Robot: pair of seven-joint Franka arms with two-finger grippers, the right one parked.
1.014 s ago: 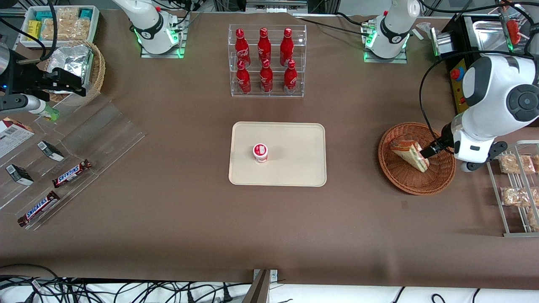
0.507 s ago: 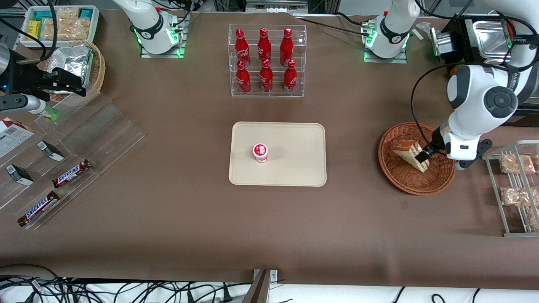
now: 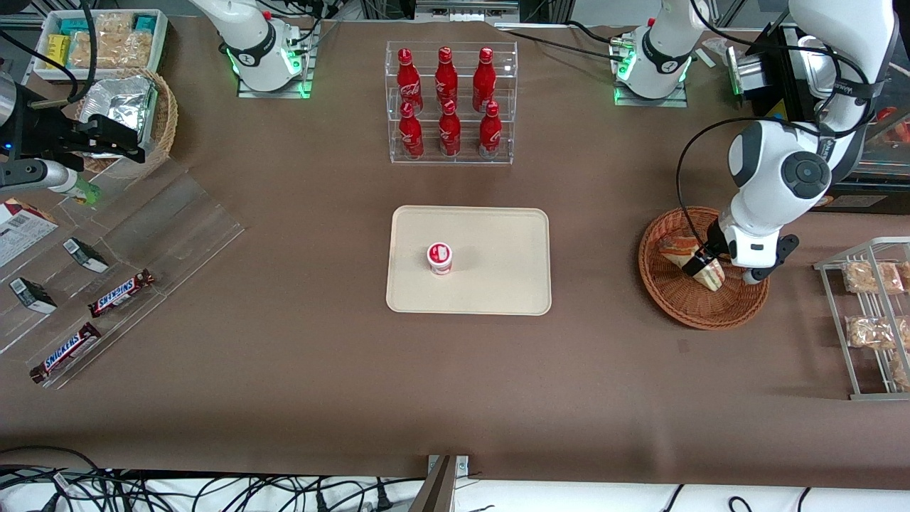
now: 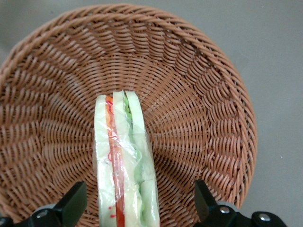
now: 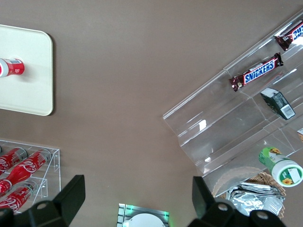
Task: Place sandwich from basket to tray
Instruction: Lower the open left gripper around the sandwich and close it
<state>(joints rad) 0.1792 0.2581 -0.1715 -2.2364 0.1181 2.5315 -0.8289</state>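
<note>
The sandwich [image 3: 684, 256], a wrapped triangular wedge of white bread with red and green filling, lies in the round reddish-brown wicker basket [image 3: 682, 306] toward the working arm's end of the table. It also shows in the left wrist view [image 4: 124, 161], standing on edge in the basket [image 4: 203, 104]. My left gripper [image 3: 700, 269] is above the basket, open, over the sandwich and not touching it [image 4: 140, 203]. The cream tray [image 3: 498, 284] lies at the table's middle.
A small red-and-white cup [image 3: 439, 257] stands on the tray. A clear rack of red bottles [image 3: 449, 103] stands farther from the front camera than the tray. A metal wire rack with bagged snacks [image 3: 871, 313] stands beside the basket, toward the table's end.
The left gripper has come down toward the sandwich. The sandwich has not moved.
</note>
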